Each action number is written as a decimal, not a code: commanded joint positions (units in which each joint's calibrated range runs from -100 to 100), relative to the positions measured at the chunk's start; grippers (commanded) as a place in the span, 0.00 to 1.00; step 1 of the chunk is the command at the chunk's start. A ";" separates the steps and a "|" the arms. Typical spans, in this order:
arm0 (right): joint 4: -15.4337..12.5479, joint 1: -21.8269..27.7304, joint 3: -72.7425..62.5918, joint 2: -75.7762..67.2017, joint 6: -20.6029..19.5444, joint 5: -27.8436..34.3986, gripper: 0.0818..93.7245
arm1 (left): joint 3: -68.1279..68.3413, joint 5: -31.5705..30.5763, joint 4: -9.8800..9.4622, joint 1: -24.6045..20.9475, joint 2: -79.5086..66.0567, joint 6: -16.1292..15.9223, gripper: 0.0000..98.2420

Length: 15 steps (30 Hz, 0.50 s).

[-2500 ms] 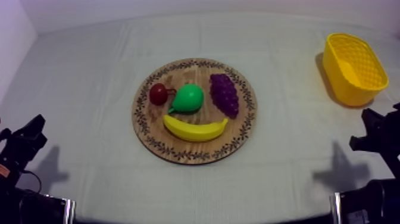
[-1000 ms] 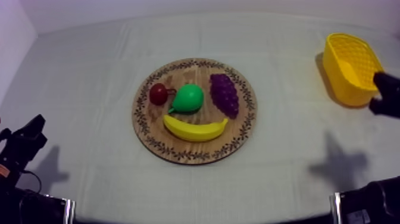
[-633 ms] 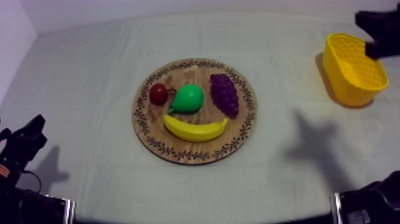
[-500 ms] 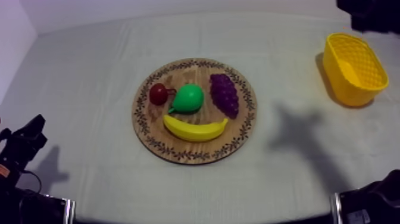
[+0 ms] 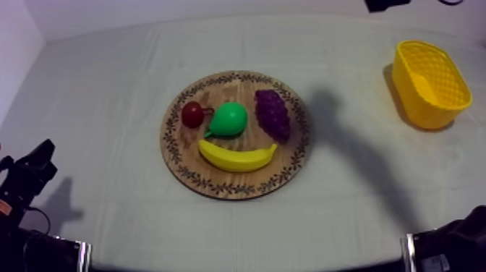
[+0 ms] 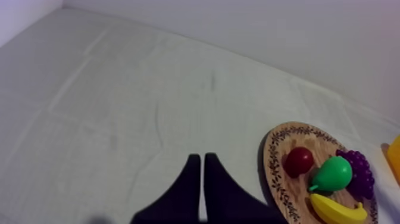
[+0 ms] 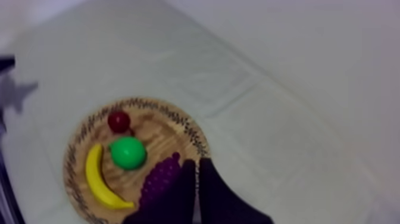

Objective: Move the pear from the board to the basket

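While the right arm hangs over the table: right gripper [image 7: 197,162] sits high up, to the basket side of the board, black fingers [image 7: 211,190] pressed together; they should part, then straddle the pear's broad body from above, clear of its neighbours.
Green toy pear [image 5: 230,119]: on the round wooden board with patterned rim [image 5: 239,189], between small red fruit [image 5: 192,113] and grapes, yellow banana [image 5: 237,155] just in front.
Yellow basket [image 5: 416,98]: empty, well apart from the board.
Left gripper [image 6: 201,158]: fingers together, over grey-white cloth [image 6: 119,119].
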 commanded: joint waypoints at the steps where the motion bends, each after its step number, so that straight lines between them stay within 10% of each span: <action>1: -0.10 -0.60 -1.56 3.79 9.93 1.84 0.00 | 0.02 0.01 -0.02 0.01 0.00 -0.01 0.00; 15: 4.30 -4.76 -8.20 20.66 19.16 7.31 0.10 | 0.02 0.01 -0.02 0.01 0.00 0.00 0.00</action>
